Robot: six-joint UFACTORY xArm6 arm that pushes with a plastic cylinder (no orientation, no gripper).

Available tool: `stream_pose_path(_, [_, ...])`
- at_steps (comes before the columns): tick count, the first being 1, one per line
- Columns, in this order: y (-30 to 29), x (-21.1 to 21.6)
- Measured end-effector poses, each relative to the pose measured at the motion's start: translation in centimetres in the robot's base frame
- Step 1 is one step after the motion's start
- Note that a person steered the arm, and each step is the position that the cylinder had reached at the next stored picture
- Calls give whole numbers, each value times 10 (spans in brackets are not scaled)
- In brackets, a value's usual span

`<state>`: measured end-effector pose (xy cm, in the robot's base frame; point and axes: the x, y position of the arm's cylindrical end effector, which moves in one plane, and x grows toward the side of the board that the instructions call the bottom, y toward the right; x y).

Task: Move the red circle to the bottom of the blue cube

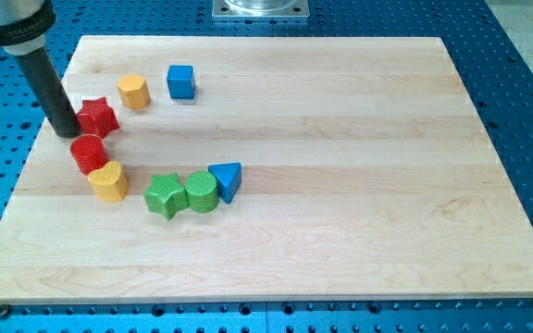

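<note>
Tight spot on the left side, easy to knock the wrong block here

No claw on this rig, so nothing to open or hold: just the dark rod, and my tip (66, 132) sits at the view's left, touching or just beside the red star-shaped block (98, 117) and just up-left of the red circle block (88, 153). That circle is pressed against the yellow heart-shaped block (108, 180) below it, well apart from the blue cube (181, 81) near the view's top. My worry: pushing from here drags the star or heart along, or the round block rolls off my tip sideways. The yellow hexagon-ish block (134, 91) also sits near the path to the cube.
</note>
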<state>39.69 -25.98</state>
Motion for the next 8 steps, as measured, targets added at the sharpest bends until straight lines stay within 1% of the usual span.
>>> stream_pose_path(1, [0, 4])
stream_pose_path(2, [-10, 29])
stream_pose_path(3, [13, 106])
stream_pose_path(4, [15, 117])
stream_pose_path(6, [60, 74])
stream_pose_path(8, [17, 64])
